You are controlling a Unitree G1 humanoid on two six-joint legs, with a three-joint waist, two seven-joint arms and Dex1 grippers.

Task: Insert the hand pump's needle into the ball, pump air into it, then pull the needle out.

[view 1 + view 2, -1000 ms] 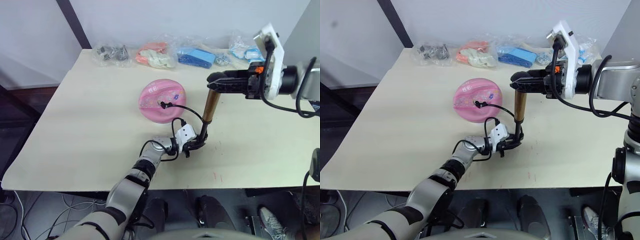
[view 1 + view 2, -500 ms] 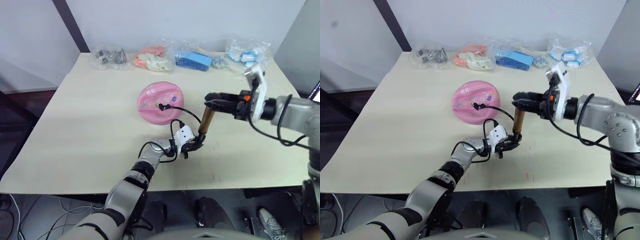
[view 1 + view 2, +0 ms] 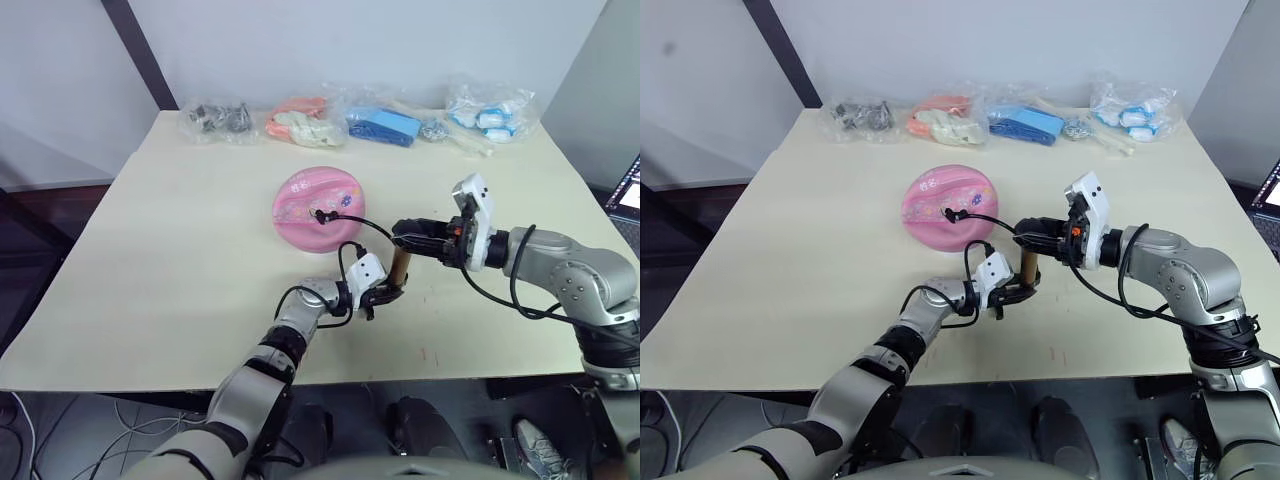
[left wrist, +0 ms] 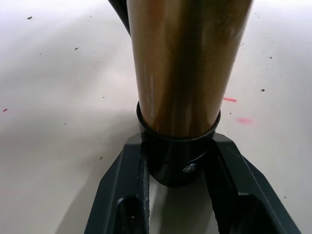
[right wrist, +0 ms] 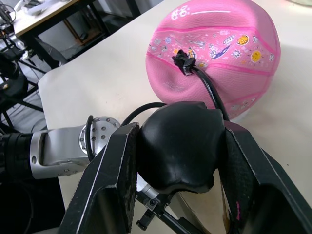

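Beige table [image 3: 180, 250]: pale matte top speckled with small dark and red marks, set against a light wall with a dark diagonal post at 11 o'clock.
Back edge: 4 clear plastic bags [image 3: 300, 118] in a row at 12 o'clock, holding dark, peach, blue and white-blue items.
Ball [image 3: 318, 205]: pink rubber with brighter pink seam lines and small cartoon prints, partly sunken on top, resting near the table's middle.
Needle [image 5: 184, 60]: end fitting of the thin black hose [image 3: 372, 226] sits in the ball's valve; the pin itself is hidden.
Hand pump [image 3: 398, 268]: gold-brass barrel upright, at 5 o'clock of the ball, black base cap on the table.
Left gripper [image 3: 385, 294]: 2 fingers pinch the base cap.
Right gripper [image 3: 402, 237]: 2 fingers clamp the black handle [image 5: 180, 146] atop the barrel, pushed low.
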